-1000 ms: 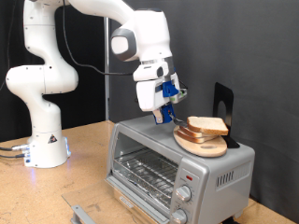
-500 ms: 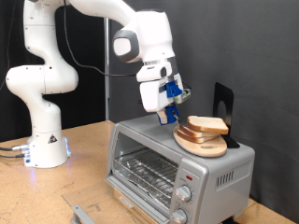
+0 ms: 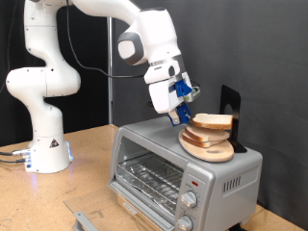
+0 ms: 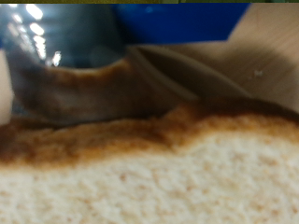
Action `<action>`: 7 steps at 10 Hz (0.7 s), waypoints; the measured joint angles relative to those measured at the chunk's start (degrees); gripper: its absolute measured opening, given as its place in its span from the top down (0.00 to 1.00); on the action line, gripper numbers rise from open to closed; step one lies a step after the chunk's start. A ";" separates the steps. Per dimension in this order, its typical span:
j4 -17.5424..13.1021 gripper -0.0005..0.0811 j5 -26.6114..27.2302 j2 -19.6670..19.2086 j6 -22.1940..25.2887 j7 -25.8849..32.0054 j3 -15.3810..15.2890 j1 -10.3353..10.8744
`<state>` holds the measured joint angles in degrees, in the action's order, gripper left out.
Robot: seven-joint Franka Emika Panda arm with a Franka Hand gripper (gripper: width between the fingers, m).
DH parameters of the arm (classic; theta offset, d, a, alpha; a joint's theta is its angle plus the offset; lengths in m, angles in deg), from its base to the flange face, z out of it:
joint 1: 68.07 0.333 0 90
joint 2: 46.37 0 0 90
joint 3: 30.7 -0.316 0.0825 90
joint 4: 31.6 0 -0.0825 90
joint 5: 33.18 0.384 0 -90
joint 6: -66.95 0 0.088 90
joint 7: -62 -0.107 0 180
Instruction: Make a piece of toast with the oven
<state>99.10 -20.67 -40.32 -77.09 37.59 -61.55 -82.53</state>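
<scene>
Exterior view, arm: white Panda reaching over from the view's left, gripper [image 3: 186,109] tilted down above the oven's top, at the left edge of the bread pile.
Exterior view, hand state: fingers gripping a metal utensil at the near edge of the piece of toast [image 3: 214,121], so held part open around it.
Exterior view, toast position: top slice, held roughly level and seemingly raised a little off the stack of slices [image 3: 208,141] beneath; hard to tell whether fully clear of it.
Exterior view, pile: remaining slices lying on a round wooden board [image 3: 206,151] on the oven's roof, towards the view's right.
Exterior view, oven [image 3: 183,171]: silver box on the wooden table [image 3: 77,183], wire rack showing inside and bare, two knobs at its lower right; door apparently dropped open, though its lower part cut off by the frame.
Wrist view, content: about the lower half filled by the slice [image 4: 159,177], pale crumb with a brown crust line, pressed right up to the camera.
Wrist view, gripper: blue and grey shapes behind the crust, too blurred to sort into fingers.
Progress, judged: slice picked from the pile; nothing on the rack yet; loading, closing and knob setting all left undone.
</scene>
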 joint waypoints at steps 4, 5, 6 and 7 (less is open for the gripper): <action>2.24 0.55 8.36 2.42 1.95 9.92 1.96 -0.02; 3.25 0.55 11.92 3.79 2.02 13.44 2.87 -0.01; 4.08 0.55 15.48 5.31 2.21 16.64 3.85 0.01; 4.69 0.55 18.11 6.78 2.67 19.13 4.77 0.03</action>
<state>103.79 -2.56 -33.53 -74.42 56.72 -56.78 -82.50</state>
